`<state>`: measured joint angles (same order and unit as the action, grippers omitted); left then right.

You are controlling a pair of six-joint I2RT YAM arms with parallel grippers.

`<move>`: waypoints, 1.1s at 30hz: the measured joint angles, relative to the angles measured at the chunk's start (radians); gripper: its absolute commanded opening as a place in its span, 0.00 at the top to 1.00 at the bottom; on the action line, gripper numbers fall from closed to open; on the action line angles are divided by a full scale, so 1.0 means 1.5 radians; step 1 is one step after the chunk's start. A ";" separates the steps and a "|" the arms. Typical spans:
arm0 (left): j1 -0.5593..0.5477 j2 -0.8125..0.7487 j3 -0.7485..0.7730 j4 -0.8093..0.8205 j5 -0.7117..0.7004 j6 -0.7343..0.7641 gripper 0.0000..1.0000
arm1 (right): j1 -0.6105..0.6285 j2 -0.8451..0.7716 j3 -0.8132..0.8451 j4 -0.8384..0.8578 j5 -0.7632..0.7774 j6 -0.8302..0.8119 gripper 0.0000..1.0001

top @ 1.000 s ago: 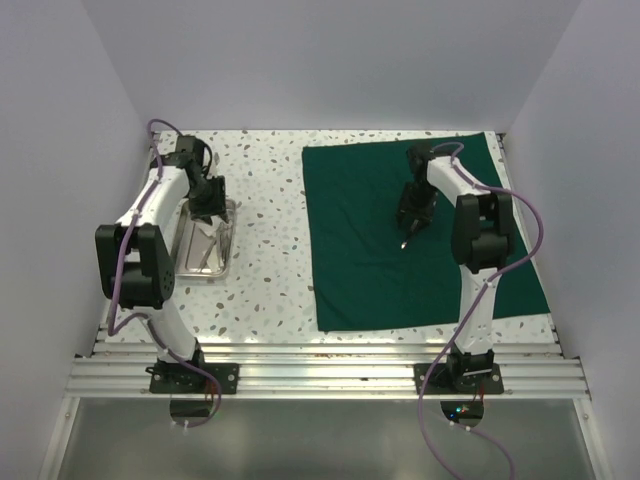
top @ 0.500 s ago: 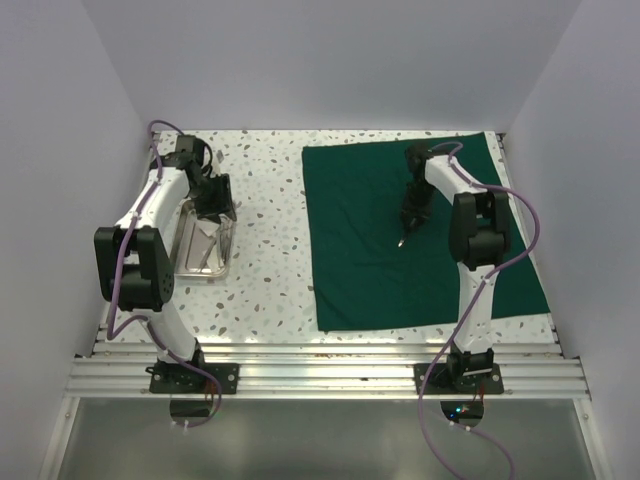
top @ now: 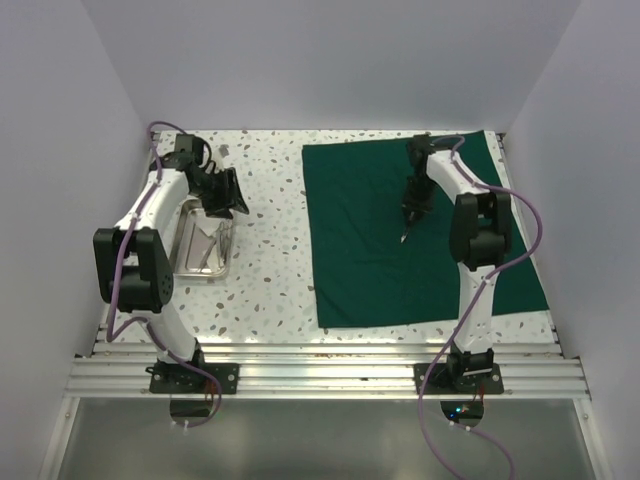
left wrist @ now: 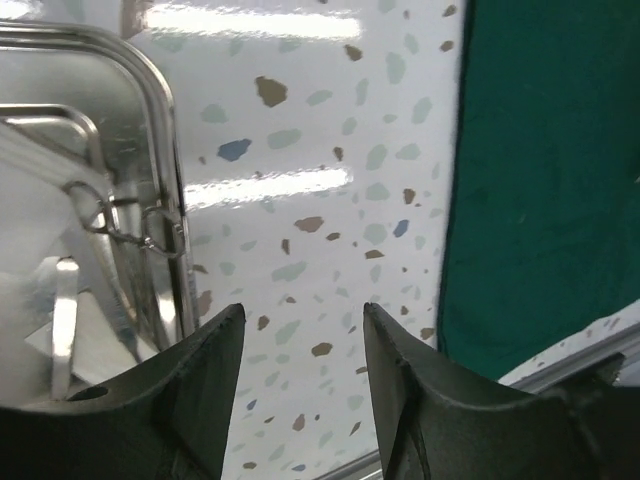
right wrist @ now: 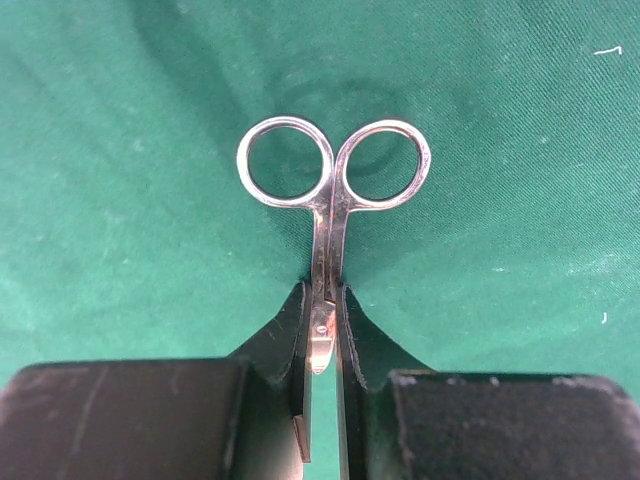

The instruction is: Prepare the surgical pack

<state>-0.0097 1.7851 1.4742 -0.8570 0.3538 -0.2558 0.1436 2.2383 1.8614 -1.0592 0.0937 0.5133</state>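
Over one green cloth (top: 360,230), right gripper (right wrist: 322,302), wrist angled down, pinches one pair of scissors (right wrist: 327,240) by the shanks; left gripper (left wrist: 302,318) hangs half-open and empty just beside one steel tray (left wrist: 165,200).

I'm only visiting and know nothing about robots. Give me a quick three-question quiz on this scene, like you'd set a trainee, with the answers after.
1. True or false: the right gripper is shut on the shiny steel scissors.
2. The left gripper has its jaws: A) open and empty, B) clamped shut, C) hidden from every camera.
3. What surface lies beneath the scissors?

Key: 1 true. 2 A. 3 the dark green cloth drape.
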 measured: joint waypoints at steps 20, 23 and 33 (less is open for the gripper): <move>-0.124 -0.010 -0.094 0.335 0.341 -0.236 0.40 | 0.248 -0.177 -0.034 0.153 -0.244 -0.023 1.00; -0.139 -0.003 -0.094 0.352 0.352 -0.254 0.39 | 0.268 -0.176 -0.034 0.159 -0.254 -0.017 1.00; -0.140 0.000 -0.097 0.399 0.357 -0.294 0.47 | 0.310 -0.176 -0.033 0.175 -0.269 -0.003 1.00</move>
<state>-0.2195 1.7851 1.3281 -0.2584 0.8894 -0.6971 0.6086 1.9736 1.8126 -0.7959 -0.3096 0.5091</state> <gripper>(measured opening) 0.569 0.099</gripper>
